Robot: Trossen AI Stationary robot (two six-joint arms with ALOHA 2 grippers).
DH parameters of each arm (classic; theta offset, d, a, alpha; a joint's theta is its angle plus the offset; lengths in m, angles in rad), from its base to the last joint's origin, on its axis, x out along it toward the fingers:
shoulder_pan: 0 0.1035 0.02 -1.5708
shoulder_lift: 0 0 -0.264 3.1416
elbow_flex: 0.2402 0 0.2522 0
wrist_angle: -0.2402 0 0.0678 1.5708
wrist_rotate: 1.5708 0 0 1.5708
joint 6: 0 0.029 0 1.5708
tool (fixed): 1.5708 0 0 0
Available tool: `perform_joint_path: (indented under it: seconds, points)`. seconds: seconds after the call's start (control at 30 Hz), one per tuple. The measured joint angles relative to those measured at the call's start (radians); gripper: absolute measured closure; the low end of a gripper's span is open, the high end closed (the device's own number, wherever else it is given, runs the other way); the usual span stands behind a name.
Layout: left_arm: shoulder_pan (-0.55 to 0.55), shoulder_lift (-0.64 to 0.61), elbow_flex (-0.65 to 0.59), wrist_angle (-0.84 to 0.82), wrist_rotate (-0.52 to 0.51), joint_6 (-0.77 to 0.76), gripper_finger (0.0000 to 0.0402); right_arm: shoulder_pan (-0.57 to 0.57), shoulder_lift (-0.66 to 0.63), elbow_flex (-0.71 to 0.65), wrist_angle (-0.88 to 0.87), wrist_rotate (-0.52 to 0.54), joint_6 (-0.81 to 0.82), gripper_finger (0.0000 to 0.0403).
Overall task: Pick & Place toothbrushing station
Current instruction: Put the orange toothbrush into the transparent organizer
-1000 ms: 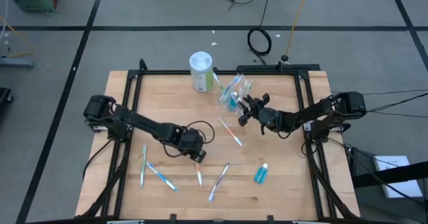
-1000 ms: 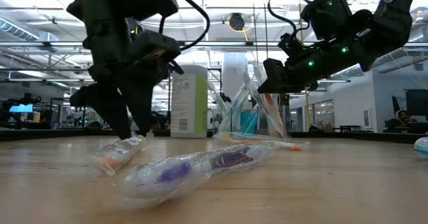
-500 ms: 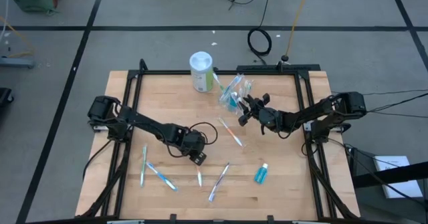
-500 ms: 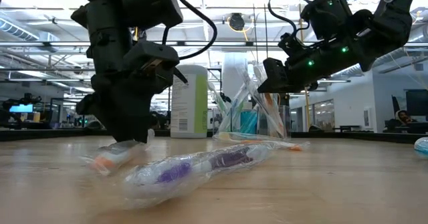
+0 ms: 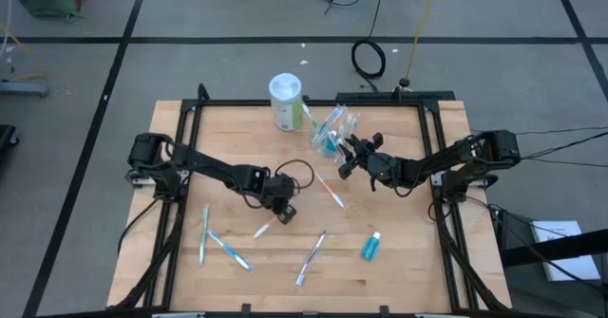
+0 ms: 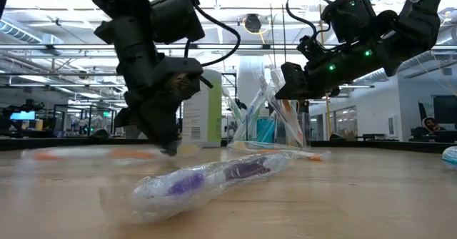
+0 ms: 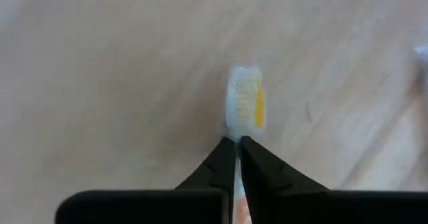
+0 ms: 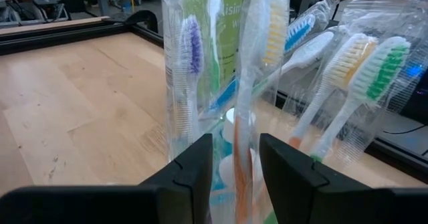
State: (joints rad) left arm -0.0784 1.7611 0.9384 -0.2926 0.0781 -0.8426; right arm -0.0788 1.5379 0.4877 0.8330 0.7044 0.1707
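My left gripper [image 5: 283, 212] is shut on an orange toothbrush [image 5: 267, 227] in a clear wrapper, near the table's middle. The brush head with its orange and white bristles [image 7: 245, 107] shows just past the fingertips. The clear cup [image 5: 330, 140] stands at the far middle, with several wrapped toothbrushes [image 8: 267, 43] upright in it. My right gripper [image 5: 345, 160] reaches level to it from the table's right, and its part-open fingers are at the cup's upper part. A teal bottle lies at the near right. My left gripper pinches the orange toothbrush's neck [image 7: 235, 136], just below the head, between its two fingertips. The fingers slant down from above. The handle [image 6: 86, 153] trails low toward the near left, blurred; whether it touches the table I cannot tell. My right gripper has its two fingers at the cup's upper part, coming level from the table's right. Wrappers hide whether the pads meet the wall. The cup stands on the table.
A white canister with a green label [image 5: 286, 100] stands by the far edge. Loose wrapped toothbrushes lie about: a purple one [image 5: 311, 257] near the front, a green one and a blue one [image 5: 226, 250] at the near left, and one [image 5: 330, 191] between the grippers. Black rails frame the table [image 5: 190, 166].
My left gripper has shut on the orange toothbrush's neck, rolled about its own line and drawn a little toward the far edge. The toothbrush has swung about. It lay pointing toward the near edge and now slants from the gripper toward the near left.
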Motion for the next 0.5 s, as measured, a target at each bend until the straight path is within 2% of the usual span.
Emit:
perform_joint_path:
  seconds: [0.1,0.23,0.3,0.43,0.5]
  points:
    - [0.027,-0.053,-0.001,0.005,-0.013,0.069,0.0392,0.000,0.000,0.000,0.000,0.000,-0.001,0.0287]
    - [0.067,-0.151,0.000,0.017,-0.087,0.149,0.0395,0.000,0.000,0.000,0.001,0.000,-0.003,0.0287]
    - [0.090,-0.204,0.000,0.042,-0.161,0.192,0.0395,0.000,0.000,0.000,0.001,0.000,-0.008,0.0287]
    - [0.126,-0.280,0.001,0.194,-0.365,0.298,0.0397,0.000,0.000,0.000,0.006,0.000,-0.044,0.0287]
    - [0.145,-0.294,0.001,0.294,-0.394,0.372,0.0396,0.000,0.000,0.000,0.006,0.000,-0.055,0.0287]
